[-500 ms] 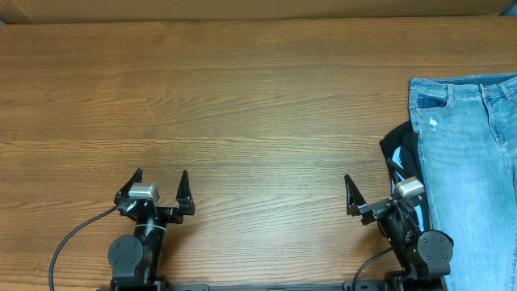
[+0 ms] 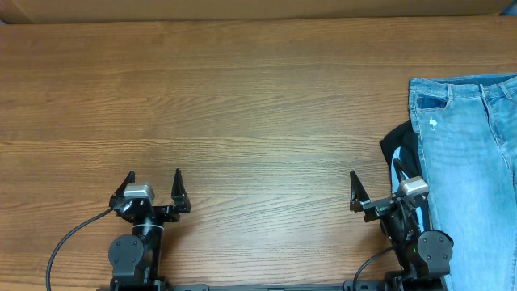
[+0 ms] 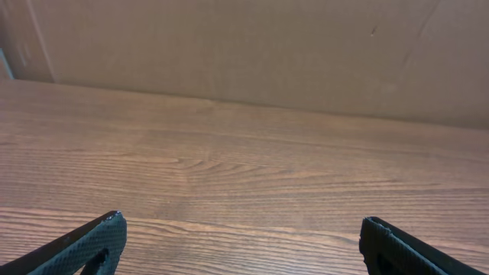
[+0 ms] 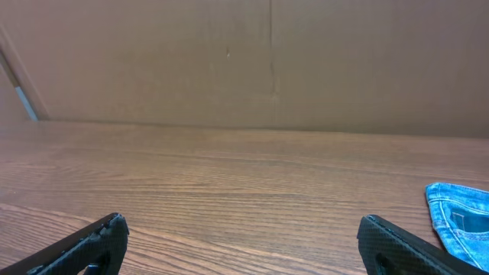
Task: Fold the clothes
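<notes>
The clothes, a pair of light-blue jeans [image 2: 468,153], lie flat at the table's right edge, waistband toward the back, running out of view at the right and front. A corner of them shows in the right wrist view [image 4: 462,218]. My right gripper [image 2: 374,173] stands open near the front edge, just left of the jeans, nothing between its fingers [image 4: 241,223]. Far from the jeans, near the front left, my left gripper [image 2: 153,174] is open and empty over bare wood [image 3: 241,223].
A black piece of fabric [image 2: 400,141] pokes out from under the jeans' left side, beside my right gripper. A brown cardboard wall [image 2: 258,8] lines the back of the wooden table [image 2: 242,105].
Both grippers have shifted slightly, the left drifting a little left and the right a little right. The jeans have not moved.
</notes>
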